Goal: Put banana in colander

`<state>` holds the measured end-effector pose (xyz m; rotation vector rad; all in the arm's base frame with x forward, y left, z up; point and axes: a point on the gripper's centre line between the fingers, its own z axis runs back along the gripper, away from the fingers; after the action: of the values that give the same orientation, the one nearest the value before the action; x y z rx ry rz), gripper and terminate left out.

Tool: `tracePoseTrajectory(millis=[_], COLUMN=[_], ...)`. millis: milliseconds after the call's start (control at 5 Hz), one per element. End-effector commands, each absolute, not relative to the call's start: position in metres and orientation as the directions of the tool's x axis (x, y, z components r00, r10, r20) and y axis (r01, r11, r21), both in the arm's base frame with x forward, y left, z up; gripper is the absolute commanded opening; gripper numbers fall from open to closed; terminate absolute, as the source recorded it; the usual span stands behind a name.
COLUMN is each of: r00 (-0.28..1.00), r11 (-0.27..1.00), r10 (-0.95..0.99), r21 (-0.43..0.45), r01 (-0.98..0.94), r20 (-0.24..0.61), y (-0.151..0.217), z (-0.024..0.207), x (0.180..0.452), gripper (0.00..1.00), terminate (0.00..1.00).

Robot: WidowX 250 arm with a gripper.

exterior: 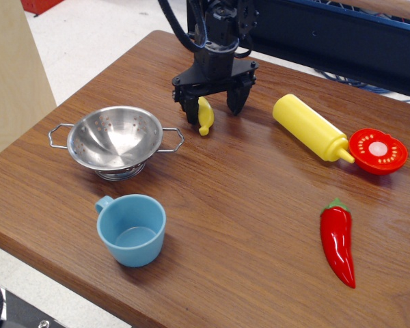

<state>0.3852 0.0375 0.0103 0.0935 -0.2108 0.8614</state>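
The small yellow banana (205, 116) lies on the wooden table (246, 198), right of the colander. My black gripper (212, 109) is open and low over it, one finger on each side of the banana, its left finger hiding the banana's far end. The shiny steel colander (115, 141) with wire loop handles stands upright and empty at the left.
A light-blue mug (132, 228) stands in front of the colander. A yellow squeeze bottle (309, 128) lies to the right, its nozzle by a red tomato half (378, 150). A red chili pepper (339, 240) lies at the front right. The table edge runs along the left and front.
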Motion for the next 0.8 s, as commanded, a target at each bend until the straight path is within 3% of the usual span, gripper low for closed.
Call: tracePoseTrajectory(millis=[0, 200, 400, 600], r00=[0.68, 0.709, 0.759, 0.803], r11=[0.695, 0.727, 0.778, 0.825], r10=[0.689, 0.663, 0.613, 0.553], r21=[0.036, 0.024, -0.002, -0.012], r01=[-0.718, -0.687, -0.628, -0.565], r20=[0.25, 0.24, 0.221, 0.221], y=[0.028, 0.021, 0.014, 0.024], z=[0.018, 0.041, 0.07, 0.084], x=[0.386, 0.379, 0.361, 0.334], gripper=[0.0, 0.0, 0.0, 0.0], terminate=[0.0, 0.0, 0.0, 0.0])
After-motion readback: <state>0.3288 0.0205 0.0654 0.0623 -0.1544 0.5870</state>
